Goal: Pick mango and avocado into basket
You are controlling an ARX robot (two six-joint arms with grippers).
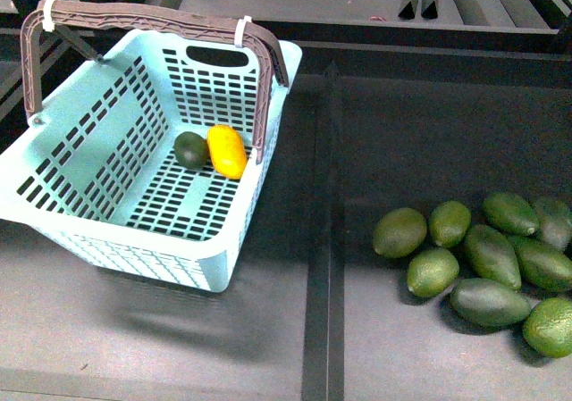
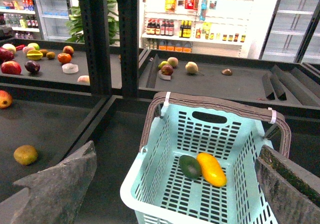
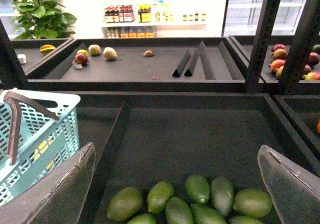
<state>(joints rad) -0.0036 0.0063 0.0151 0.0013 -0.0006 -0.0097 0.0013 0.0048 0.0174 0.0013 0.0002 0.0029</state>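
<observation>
Green fruit pile sits at the shelf's right edge, not needed. Mango & avocado lie touching on the basket floor — task looks done. Left gripper & right gripper both spread wide, empty; best lift clear w/o snagging the handle.

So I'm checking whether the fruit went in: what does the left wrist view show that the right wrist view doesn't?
Only the left wrist view shows the basket's inside: the mango and the avocado lie side by side on its floor, touching. It also shows a lone yellowish fruit on the dark shelf beside the basket.

Only the right wrist view shows the pile of green fruits on the shelf.

Both show the basket, the store shelves behind, and an open hand: the left hand and the right hand.
</observation>
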